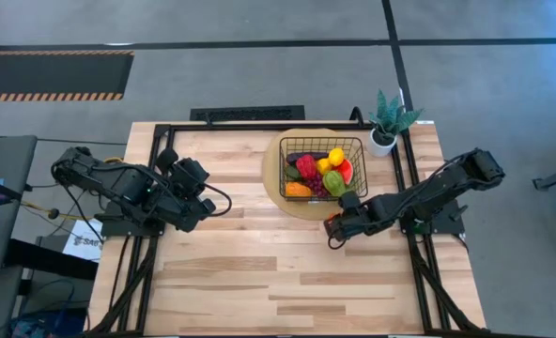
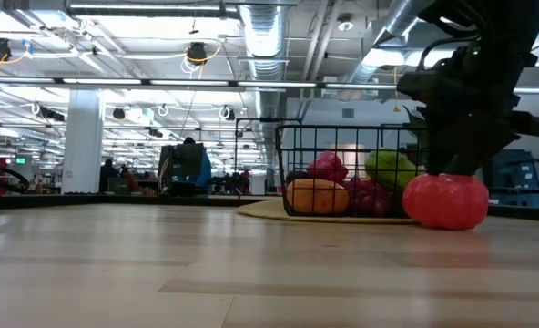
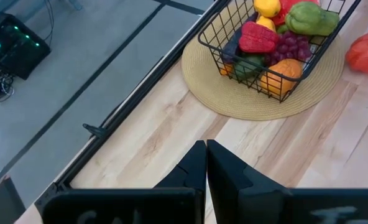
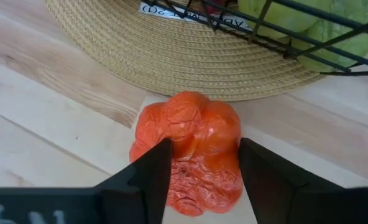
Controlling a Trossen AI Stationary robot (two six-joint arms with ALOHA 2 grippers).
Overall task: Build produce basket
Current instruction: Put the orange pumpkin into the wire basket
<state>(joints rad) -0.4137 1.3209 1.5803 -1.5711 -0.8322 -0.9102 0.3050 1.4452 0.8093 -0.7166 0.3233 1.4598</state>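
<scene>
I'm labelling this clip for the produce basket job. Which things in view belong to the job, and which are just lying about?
Part of the job:
- basket, already holding produce
- red pepper on the table, between the right gripper fingers
- round woven mat under the basket

Just there:
- potted plant at the table's back corner
- left gripper, shut, waiting aside

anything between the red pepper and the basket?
Only the rim of the round woven mat and a strip of bare table. The right wrist view shows it: red pepper between the right pincer fingers, basket beyond the mat edge.
</scene>
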